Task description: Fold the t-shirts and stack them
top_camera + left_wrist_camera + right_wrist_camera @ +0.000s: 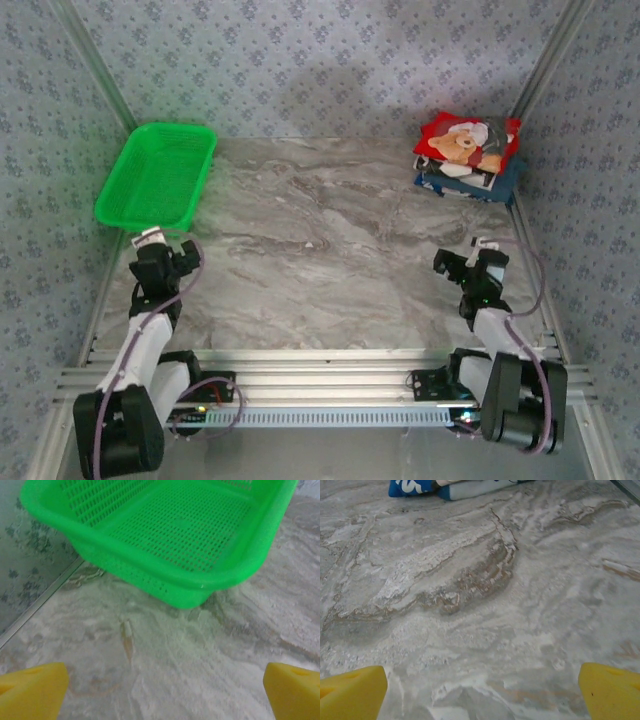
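You look done: red tee (466,138) tops the folded t-shirts (466,178) far right on the worktop (320,260), green basket (140,222) holds none; left tool (165,248) and right tool (470,262) spread, empty.

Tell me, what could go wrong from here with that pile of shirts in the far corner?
1. The red tee lies askew on the white tee and dark blue tee, and their edges are not lined up. A nudge might slide it off.
2. The open left claw points straight at the green basket nearby. Moving forward could shove the basket.
3. The open right claw faces the pile. Reaching in carelessly might rumple the folds.
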